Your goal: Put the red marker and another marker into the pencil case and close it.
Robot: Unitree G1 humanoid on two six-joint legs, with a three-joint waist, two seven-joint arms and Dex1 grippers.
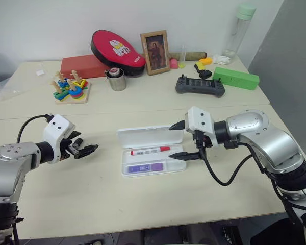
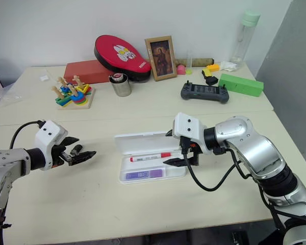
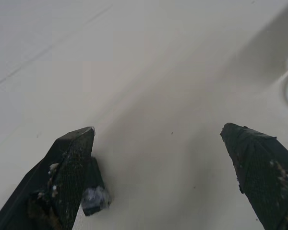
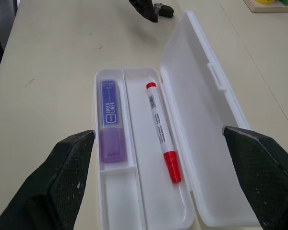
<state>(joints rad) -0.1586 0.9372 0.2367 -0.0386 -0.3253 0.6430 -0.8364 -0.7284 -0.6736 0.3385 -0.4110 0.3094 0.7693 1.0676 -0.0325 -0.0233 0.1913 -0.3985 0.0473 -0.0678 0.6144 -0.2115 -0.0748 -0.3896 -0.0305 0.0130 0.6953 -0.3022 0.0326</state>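
Note:
The pencil case (image 1: 148, 137) lies open mid-table, its lid flat toward the back. The red marker (image 1: 150, 150) rests in the tray's far channel. The purple marker (image 1: 145, 167) fills the near one. Both also show in the right wrist view: red marker (image 4: 161, 129), purple marker (image 4: 110, 120). My right gripper (image 1: 171, 141) hovers open at the case's right end, one finger by the lid and one by the tray, holding nothing. Left of the case, my left gripper (image 1: 86, 143) is open and empty, low over the table (image 3: 158, 72).
A small black cylinder (image 3: 93, 191) lies on the table beside a left finger. Along the back stand a wooden stacking toy (image 1: 70, 89), a metal cup (image 1: 117, 79), a red pouch (image 1: 117, 51), a picture frame (image 1: 155, 51), a game controller (image 1: 200, 86), a green box (image 1: 236, 78) and a bottle (image 1: 239, 28).

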